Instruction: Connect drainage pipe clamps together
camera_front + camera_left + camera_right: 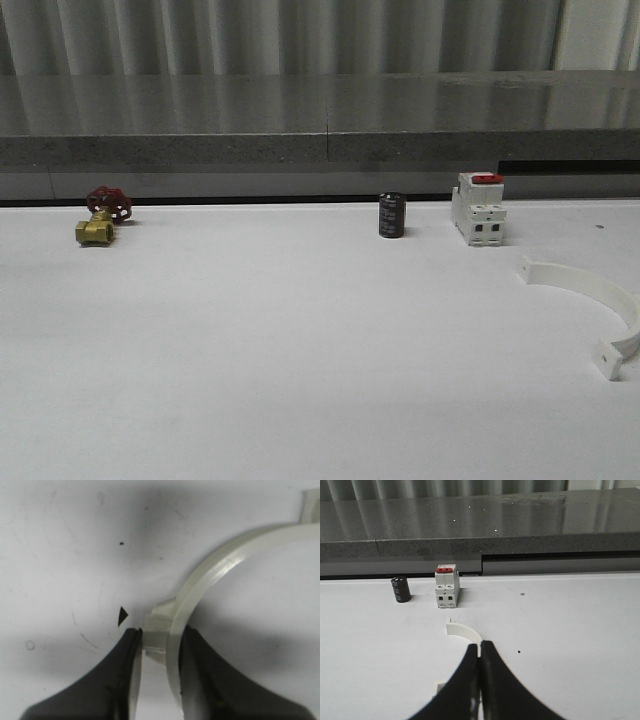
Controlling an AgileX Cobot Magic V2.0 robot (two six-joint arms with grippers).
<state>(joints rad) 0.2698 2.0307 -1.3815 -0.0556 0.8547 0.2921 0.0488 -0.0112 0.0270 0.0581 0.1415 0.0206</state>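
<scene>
A white table is seen in the front view, with a grey ledge behind it. One white half-ring clamp lies flat on the table, to the right of and nearer the camera than the white switch with the red top. Its curve bulges toward the right edge of the picture, and a small flat tab is seen at each end. A black cylinder stands upright just left of the switch, apart from it. Far to the left of the switch, a brass valve with a red handwheel rests on the table.

In the left wrist view, a second half-ring clamp is gripped by the left gripper. The black fingers are closed on the band where a small raised block juts from its outer side, one finger being pressed against that block and the other against the inner face of the band. The rest of the band arcs away over the white surface.

In the right wrist view, the right gripper is seen with its jaws together and nothing between them. It is held in front of the lying clamp, whose band is partly hidden behind the fingers. The switch and the cylinder are seen beyond the clamp, near the ledge.
</scene>
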